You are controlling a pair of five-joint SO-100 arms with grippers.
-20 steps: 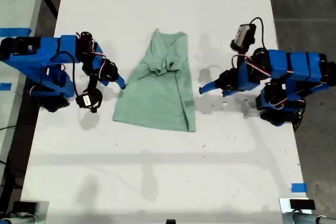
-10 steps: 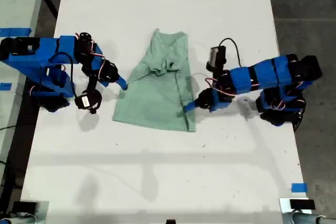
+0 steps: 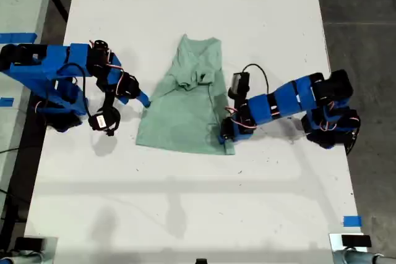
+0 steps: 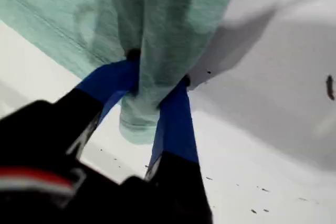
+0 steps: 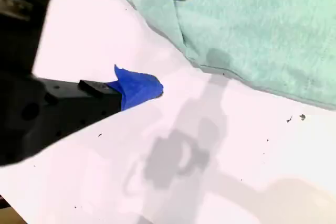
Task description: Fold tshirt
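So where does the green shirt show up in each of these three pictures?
Exterior view: the tshirt lies mid-table between the two arms.
First wrist view: the tshirt fills the upper part, a fold of it pinched in my first end effector.
Second wrist view: the tshirt edge lies beyond my open second end effector.
Shared landmark: the white table.

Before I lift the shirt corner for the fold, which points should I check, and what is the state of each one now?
1. My first gripper shut on the tshirt corner: ok.
2. Both fingers pinch cloth: ok.
3. How many cloth layers are caught: cannot tell.
4. My second gripper open at the opposite edge, holding nothing: ok.
5. Table beside the tshirt free for folding: ok.
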